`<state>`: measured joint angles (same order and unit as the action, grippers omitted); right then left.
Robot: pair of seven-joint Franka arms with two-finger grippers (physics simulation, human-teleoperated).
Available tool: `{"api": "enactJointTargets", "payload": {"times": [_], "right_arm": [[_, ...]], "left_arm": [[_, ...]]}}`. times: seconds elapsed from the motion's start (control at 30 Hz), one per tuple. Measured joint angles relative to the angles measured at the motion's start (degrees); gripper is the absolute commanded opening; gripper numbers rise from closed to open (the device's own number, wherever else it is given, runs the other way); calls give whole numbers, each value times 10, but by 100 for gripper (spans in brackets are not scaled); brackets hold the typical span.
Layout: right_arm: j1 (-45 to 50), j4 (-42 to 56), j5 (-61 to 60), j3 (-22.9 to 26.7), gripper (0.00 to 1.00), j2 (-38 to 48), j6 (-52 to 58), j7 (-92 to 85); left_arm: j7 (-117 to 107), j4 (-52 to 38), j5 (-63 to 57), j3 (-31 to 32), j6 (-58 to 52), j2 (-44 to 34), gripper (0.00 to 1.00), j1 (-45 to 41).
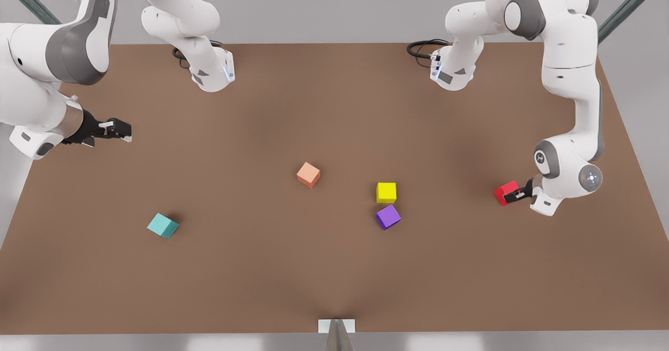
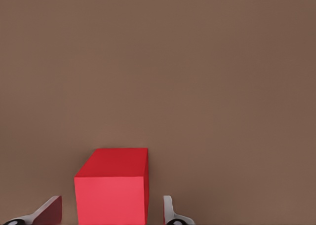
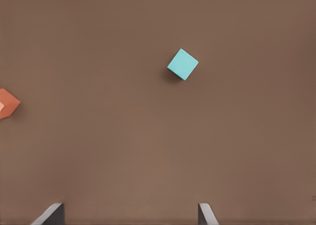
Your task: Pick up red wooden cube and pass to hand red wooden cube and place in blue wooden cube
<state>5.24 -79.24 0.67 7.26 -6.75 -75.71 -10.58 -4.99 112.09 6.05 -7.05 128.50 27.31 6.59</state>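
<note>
Red cube [image 1: 506,192] sits between the left claw [image 1: 518,194] fingers at the front view's right; a slight gap shows on each side in the wrist view, so probably not clamped yet. Right claw [image 1: 121,130] waits spread and empty at the left, teal cube [image 1: 162,225] on the desk [image 1: 261,278] near it.

In the left wrist view the red wooden cube [image 2: 112,190] and the left gripper's fingers [image 2: 45,212] run off the picture's edge, so contact cannot be told. The salmon-orange cube [image 3: 7,103] is cut by the right wrist view's edge, as are the right gripper's fingers [image 3: 49,215].
</note>
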Motion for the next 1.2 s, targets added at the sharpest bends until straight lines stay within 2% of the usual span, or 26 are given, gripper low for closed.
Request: {"api": "enactJointTargets", "payload": {"times": [0.43, 0.47, 0.5, 0.53, 0.67, 0.8, 0.9, 0.97, 1.03, 1.13, 1.2], "right_arm": [[0, -1, 1, -1, 100, -3, 4, -8], [0, -1, 1, -1, 100, -3, 4, -8], [0, 0, 1, -1, 100, -3, 5, -9], [1, 0, 2, -1, 100, -3, 5, -9], [4, 0, 2, -1, 100, -3, 6, -11], [4, 0, 2, -1, 100, -4, 6, -12], [1, 2, -24, -1, 100, -31, 4, -24], [-4, 12, -99, 1, 100, -100, 2, -52], [-13, 53, -195, 2, 100, -199, -7, -94], [-22, 93, -340, 1, 100, -306, -48, -191], [-12, 109, -413, -2, 100, -336, -87, -267]], "left_arm": [[-10, 18, 9, 0, 31, 42, 100, 1], [-10, 17, 9, 0, 33, 44, 92, 1], [-12, 17, 7, 0, 37, 46, 71, 1], [-14, 17, 5, 0, 39, 47, 65, 1], [-21, -8, 1, 15, 31, 37, 59, -1], [-26, -159, 43, 94, -80, 40, 59, -2], [-28, -229, 114, 219, -167, 48, 59, -4], [-28, -267, 162, 291, -206, 73, 59, -6], [-30, -321, 203, 364, -221, 132, 59, -8], [-38, -379, 246, 462, -185, 220, 59, -27], [-41, -417, 263, 488, -150, 260, 60, -51]]}}
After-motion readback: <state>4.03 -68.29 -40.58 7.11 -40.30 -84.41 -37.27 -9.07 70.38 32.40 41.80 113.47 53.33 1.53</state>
